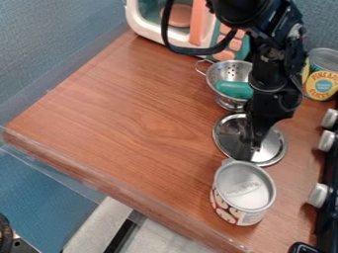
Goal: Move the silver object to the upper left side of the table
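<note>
A round silver lid (231, 138) lies flat on the wooden table, right of the middle. The black gripper (255, 144) hangs down over the lid's centre, hiding part of its upper right surface. Whether the gripper touches the lid or its knob cannot be told. Just behind the lid stands a silver colander (228, 72) with a green item inside, partly covered by the arm.
A can (243, 192) with a grey top stands just in front of the lid. A toy microwave (148, 17) is at the back, a yellow-labelled can (322, 74) at the back right, and stove knobs (318, 195) line the right edge. Bare wood (125, 113) spans the left side.
</note>
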Available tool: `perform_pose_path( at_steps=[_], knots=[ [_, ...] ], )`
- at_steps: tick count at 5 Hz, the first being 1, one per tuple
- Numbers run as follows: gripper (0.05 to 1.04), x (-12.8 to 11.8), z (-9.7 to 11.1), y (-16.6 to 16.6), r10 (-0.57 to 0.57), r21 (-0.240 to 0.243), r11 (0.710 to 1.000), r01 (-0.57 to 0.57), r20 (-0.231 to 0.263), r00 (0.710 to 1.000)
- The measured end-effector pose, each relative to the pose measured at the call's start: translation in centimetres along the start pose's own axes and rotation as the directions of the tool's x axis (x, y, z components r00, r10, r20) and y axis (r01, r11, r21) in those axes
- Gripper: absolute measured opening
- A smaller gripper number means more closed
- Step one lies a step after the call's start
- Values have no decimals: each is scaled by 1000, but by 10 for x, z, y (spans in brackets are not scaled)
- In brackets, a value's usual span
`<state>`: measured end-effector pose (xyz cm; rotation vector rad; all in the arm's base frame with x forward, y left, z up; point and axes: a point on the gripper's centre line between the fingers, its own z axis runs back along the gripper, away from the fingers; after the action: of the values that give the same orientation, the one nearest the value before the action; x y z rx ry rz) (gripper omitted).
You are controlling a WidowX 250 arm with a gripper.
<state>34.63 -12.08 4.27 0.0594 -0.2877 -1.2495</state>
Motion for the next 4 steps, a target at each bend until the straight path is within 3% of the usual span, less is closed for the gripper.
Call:
perform_pose_path(
  at_steps=[2,4],
  knots=[
    [52,3,13,-14,2,-27,1000,0,51,999],
    [52,27,85,-11,-6,64,998,-9,231,973]
  ],
)
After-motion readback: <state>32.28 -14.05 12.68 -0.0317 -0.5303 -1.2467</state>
